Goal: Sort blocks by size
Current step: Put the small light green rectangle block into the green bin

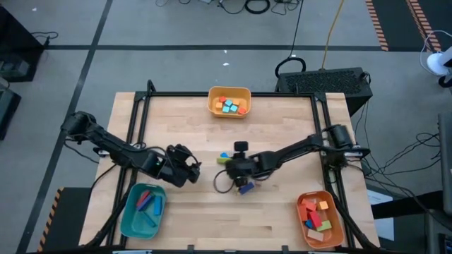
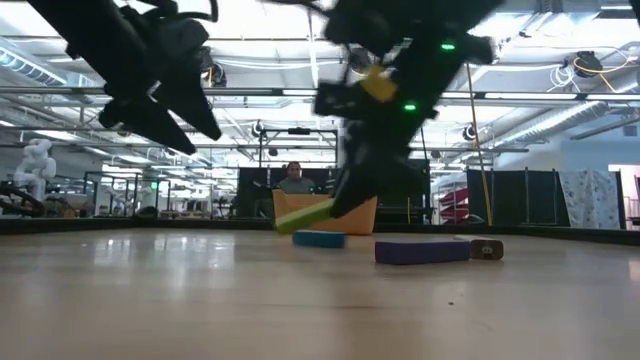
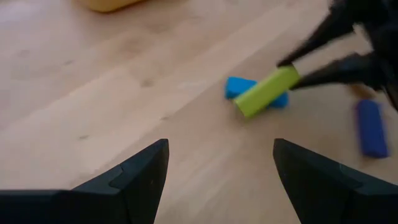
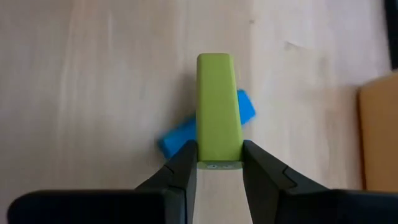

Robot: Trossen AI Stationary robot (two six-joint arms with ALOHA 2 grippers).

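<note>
My right gripper [image 4: 217, 149] is near the table's middle [image 1: 224, 164], shut on a long green block [image 4: 217, 106]. Just beneath that block a light blue block [image 3: 238, 86] lies flat on the table. A dark blue block [image 3: 371, 127] lies a little nearer the front edge [image 1: 245, 188]. My left gripper [image 3: 221, 149] hangs open above the bare wood to the left of them [image 1: 189, 167], with nothing between its fingers. My right gripper pinches the green block's two long sides at one end [image 4: 217, 158] between its two fingers [image 4: 186, 163]. The fingers slant down from the table's right side, and the block sticks out ahead of them. It hangs tilted, free end [image 2: 290, 222] lowest, over the light blue block.
A yellow tray [image 1: 212, 106] with small blocks stands at the far edge. A teal tray [image 1: 128, 219] with long bars is at the front left, an orange tray [image 1: 337, 224] with mid-sized blocks at the front right. Bare wood lies between them.
</note>
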